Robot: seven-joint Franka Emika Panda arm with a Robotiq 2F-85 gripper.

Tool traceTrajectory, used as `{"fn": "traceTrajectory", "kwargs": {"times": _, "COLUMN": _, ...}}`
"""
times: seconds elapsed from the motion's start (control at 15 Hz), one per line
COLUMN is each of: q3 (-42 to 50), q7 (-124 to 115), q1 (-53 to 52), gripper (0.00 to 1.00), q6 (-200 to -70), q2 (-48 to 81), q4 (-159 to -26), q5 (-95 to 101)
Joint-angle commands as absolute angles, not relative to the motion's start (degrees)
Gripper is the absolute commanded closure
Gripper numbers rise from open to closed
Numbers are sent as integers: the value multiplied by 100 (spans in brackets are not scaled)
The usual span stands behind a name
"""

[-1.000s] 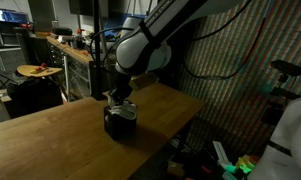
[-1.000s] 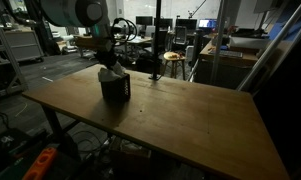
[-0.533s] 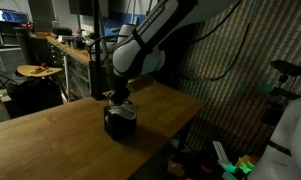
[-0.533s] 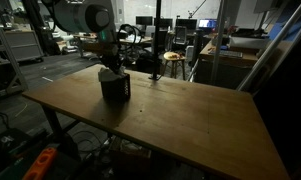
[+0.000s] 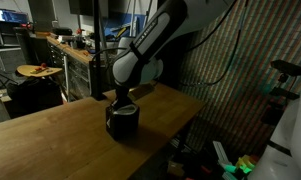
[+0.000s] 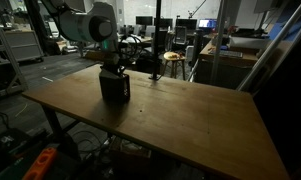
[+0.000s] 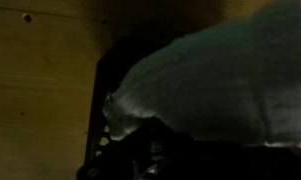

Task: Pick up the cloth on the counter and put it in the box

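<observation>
DESK: What is shown from outside the rig?

CAPTION: In an exterior view, the pale arm (image 5: 150,50) is seen bent down over the counter (image 5: 50,140). The gripper (image 5: 121,101) is lowered to the open top of the box (image 5: 121,123). The box is stood upright on the wood, near one end of the tabletop. A cluttered workbench (image 5: 70,45) is made out behind it in the dim room. What is caught between the fingertips is too dark to be told there.

DESK: And from the opposite angle?

CAPTION: In an exterior view, the same box (image 6: 114,86) is pictured close to a corner of the counter (image 6: 180,120). The gripper (image 6: 112,68) is set directly above it and touching its top. A round stool (image 6: 172,58) is seen beyond the table's edge.

DESK: Where is the cloth (image 7: 220,80) placed, and how are the jaws set?

CAPTION: In the wrist view, the cloth is shown bunched close under the camera. It is lowered within the dark latticed rim of the box (image 7: 102,135) and draped across the opening, with bare counter (image 7: 40,70) to one side. The fingers themselves are seen dark in front of the fabric. The jaws are pressed together, and the cloth is held pinched between them, down in the box's opening rather than lying flat on the wood.
</observation>
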State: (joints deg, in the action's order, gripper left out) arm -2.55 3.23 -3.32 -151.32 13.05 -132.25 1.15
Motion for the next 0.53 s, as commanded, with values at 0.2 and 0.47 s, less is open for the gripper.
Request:
{"fn": "traceTrajectory", "kwargs": {"times": 0.2, "q3": -261, "q7": 402, "q1": -289, "gripper": 94, "q6": -14935, "q2": 1547, "q4": -13237, "q5": 189}}
{"fn": "traceTrajectory", "kwargs": {"times": 0.47, "q3": -268, "q7": 388, "q1": -301, "gripper": 94, "q6": -14819, "q2": 1499, "q4": -13235, "q5": 190}}
